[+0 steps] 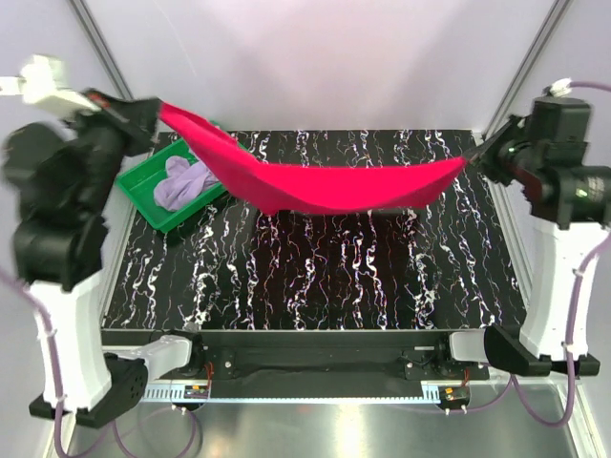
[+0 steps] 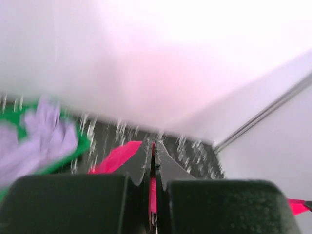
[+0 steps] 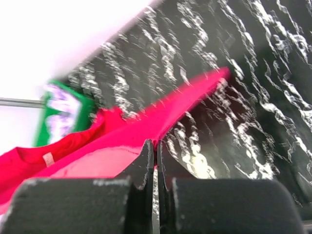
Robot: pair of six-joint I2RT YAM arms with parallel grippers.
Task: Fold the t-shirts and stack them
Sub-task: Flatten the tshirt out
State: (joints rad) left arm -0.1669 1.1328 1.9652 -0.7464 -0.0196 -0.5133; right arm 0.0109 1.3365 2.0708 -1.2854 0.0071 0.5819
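Crimson t-shirt (image 1: pixel 325 181) stretches between my left claw (image 1: pixel 151 119) and right claw (image 1: pixel 474 158), both pinched on it above the tabletop (image 1: pixel 315 272). Lavender t-shirt (image 1: pixel 181 183) lies in the green tray (image 1: pixel 143 188).

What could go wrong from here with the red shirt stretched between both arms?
1. The left gripper and right gripper each pinch only a thin edge of the red shirt; pulling tighter might slip it free.
2. The shirt's left part hangs by the green tray holding the lavender shirt; lowering there could drape it over the rim instead of flat on the table.
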